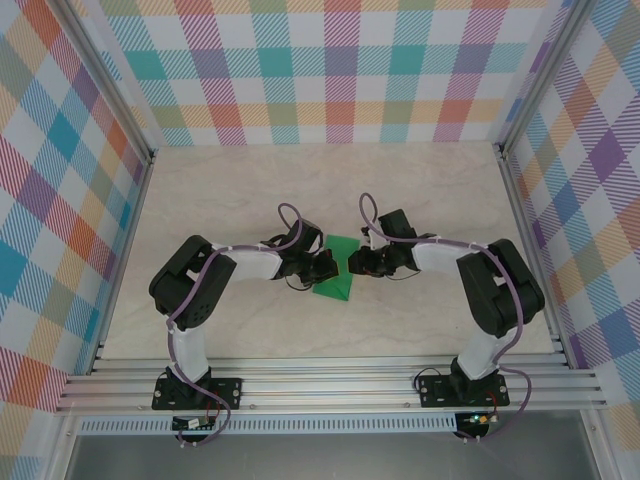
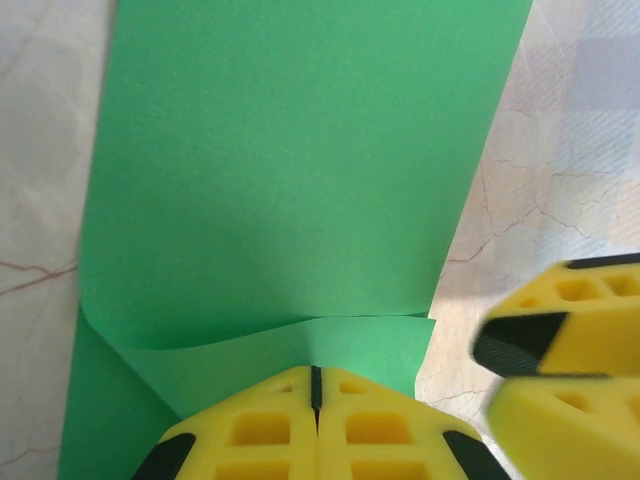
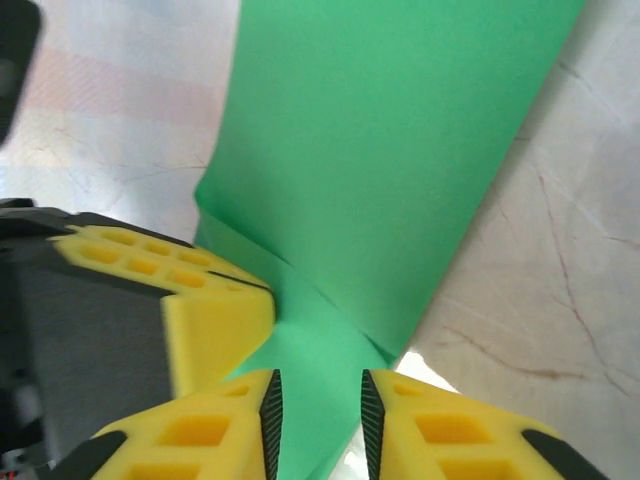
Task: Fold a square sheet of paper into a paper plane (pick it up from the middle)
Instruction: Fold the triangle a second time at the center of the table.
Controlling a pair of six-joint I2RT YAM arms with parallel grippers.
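the green sheet of paper [image 1: 337,272] lies at the middle of the pale marbled counter [image 1: 200,210], about as far from the left edge as from the right, and it is partly folded. the 2 arms reach in from the near edge and meet over it. the left hand [image 1: 321,266] is at its left side and the right hand [image 1: 360,262] at its right side.

in the left wrist view the sheet [image 2: 300,170] stretches away as a long flat band on the counter [image 2: 570,150]. a flap at its near end curls up in a soft wave to the left hand [image 2: 315,385]. that hand is closed, its 2 yellow fingers [image 2: 250,430] pressed together with only a thin dark line between them, and the flap lies under their tips. the right hand [image 2: 490,378] sits just beside the paper's right edge, blurred.

in the right wrist view the right hand [image 3: 316,400] is open. its 2 yellow fingers [image 3: 440,430] stand apart with black pads facing each other, and a strip of the sheet [image 3: 400,150] shows in the gap between them. the left hand [image 3: 262,292] comes in from the left, touching the fold where the flap rises off the flat part.
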